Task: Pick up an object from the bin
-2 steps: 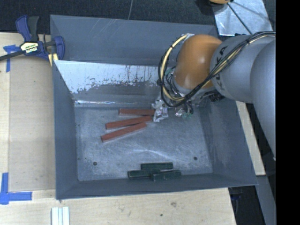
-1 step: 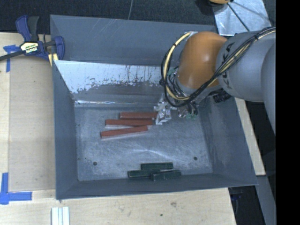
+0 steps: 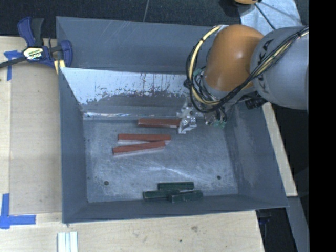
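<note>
**Gripper at the end of a red-brown stick in the bin**

The arm's gripper (image 3: 187,122) sits low in the grey metal bin (image 3: 73,156), at the right end of a red-brown stick (image 3: 156,123) lying near the back wall. Two more red-brown sticks (image 3: 143,137) lie just in front of it, close together. A cluster of dark green bars (image 3: 173,192) rests by the front wall, well apart.

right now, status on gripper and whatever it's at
Gripper at right end of rear reddish-brown stick. Two more brown sticks just in front. Dark green sticks by front wall.
</note>
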`<state>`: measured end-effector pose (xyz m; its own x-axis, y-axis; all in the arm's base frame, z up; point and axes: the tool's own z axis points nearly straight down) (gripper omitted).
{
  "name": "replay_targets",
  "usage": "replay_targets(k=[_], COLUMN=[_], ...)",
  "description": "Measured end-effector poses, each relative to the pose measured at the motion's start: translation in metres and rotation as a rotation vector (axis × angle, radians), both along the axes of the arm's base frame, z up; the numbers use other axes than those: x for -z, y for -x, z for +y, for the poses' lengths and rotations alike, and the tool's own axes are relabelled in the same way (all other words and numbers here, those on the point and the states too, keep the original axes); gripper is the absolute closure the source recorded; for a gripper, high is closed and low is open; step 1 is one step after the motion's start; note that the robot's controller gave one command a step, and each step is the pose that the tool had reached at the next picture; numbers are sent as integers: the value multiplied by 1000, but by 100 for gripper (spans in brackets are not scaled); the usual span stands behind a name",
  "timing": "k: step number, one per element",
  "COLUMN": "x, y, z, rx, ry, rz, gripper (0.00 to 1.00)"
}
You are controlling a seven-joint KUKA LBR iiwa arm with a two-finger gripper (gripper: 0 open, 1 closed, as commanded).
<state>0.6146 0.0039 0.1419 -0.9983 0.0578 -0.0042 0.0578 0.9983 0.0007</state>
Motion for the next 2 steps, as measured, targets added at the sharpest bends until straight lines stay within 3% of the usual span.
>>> replay_targets(k=[1, 2], x=[-41, -105], y=[9, 4], z=[2, -8], rx=[-27, -24], ry=[1, 0], rz=[9, 2], gripper=[100, 100])
